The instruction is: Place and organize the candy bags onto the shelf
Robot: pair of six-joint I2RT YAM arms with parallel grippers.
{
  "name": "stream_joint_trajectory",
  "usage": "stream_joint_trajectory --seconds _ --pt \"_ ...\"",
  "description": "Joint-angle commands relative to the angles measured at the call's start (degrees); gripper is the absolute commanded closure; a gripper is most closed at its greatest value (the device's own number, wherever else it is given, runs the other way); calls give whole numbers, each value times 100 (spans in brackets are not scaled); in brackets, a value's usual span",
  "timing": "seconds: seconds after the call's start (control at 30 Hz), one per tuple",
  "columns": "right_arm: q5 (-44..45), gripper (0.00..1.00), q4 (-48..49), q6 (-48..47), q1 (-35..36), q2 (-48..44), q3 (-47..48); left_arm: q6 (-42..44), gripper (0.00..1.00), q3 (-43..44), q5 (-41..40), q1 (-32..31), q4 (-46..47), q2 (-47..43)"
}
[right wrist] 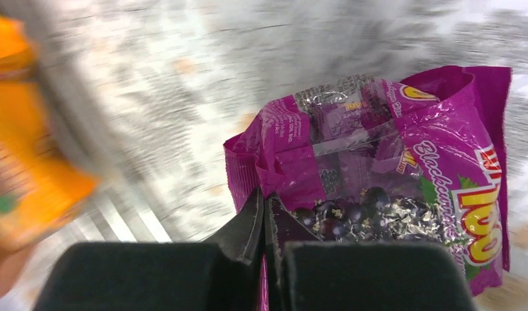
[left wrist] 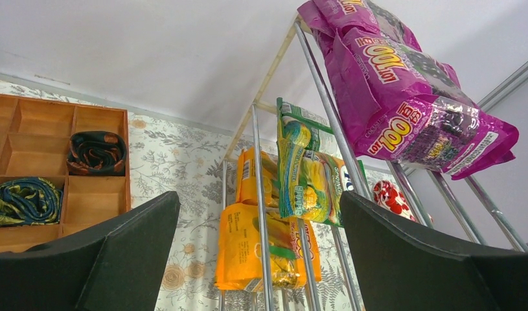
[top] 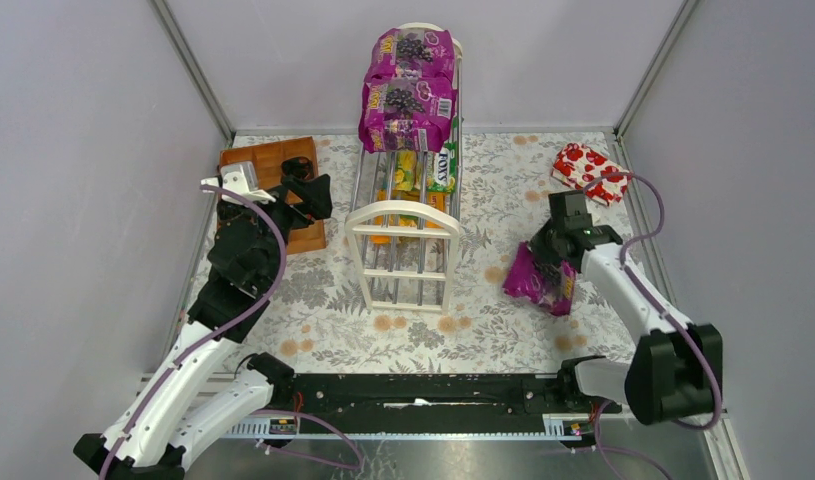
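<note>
The cream-white shelf [top: 407, 240] stands mid-table with two purple candy bags [top: 407, 100] on its top tier and orange and green bags [top: 415, 180] on lower rods. In the left wrist view the purple bags [left wrist: 403, 97], a green bag [left wrist: 309, 175] and an orange bag [left wrist: 248, 249] rest on the silver rods [left wrist: 261, 214]. My right gripper [top: 550, 250] is shut on the edge of a purple candy bag [top: 540, 282], seen close in the right wrist view [right wrist: 390, 188]. My left gripper [top: 308, 190] is open and empty, left of the shelf.
A brown wooden compartment tray [top: 273, 165] with rolled dark cloths [left wrist: 96, 152] lies at the back left, under my left gripper. A red packet with white shapes [top: 590, 172] lies at the back right. The floral tablecloth [top: 403, 325] covers the table, with grey walls around.
</note>
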Motion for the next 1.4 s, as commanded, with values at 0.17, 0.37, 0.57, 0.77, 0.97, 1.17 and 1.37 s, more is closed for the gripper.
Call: stream_joint_trajectory --seconds 0.17,0.37,0.57,0.77,0.97,1.17,1.37 --pt "-3396 100 843 -5 -475 -432 727 26 1 37 9 -17 191 44" --pt "-6063 100 2892 496 -2135 -221 -1030 8 1 43 30 -17 191 12" --pt "-5982 99 2464 -1018 -2780 701 -1251 -1 1 38 66 -17 199 12" --pt "-4989 69 1844 -1508 -2782 -12 -1035 -15 1 38 73 -17 199 40" --pt "-5111 6 2015 -1398 -2782 -238 -1226 -45 1 38 135 -17 199 45" --pt "-5380 0 2679 -1069 -2782 -118 -1731 -36 1 38 117 -17 199 74" --pt "-4231 0 1844 -1763 -2782 -65 -1467 -41 1 38 156 -17 199 57"
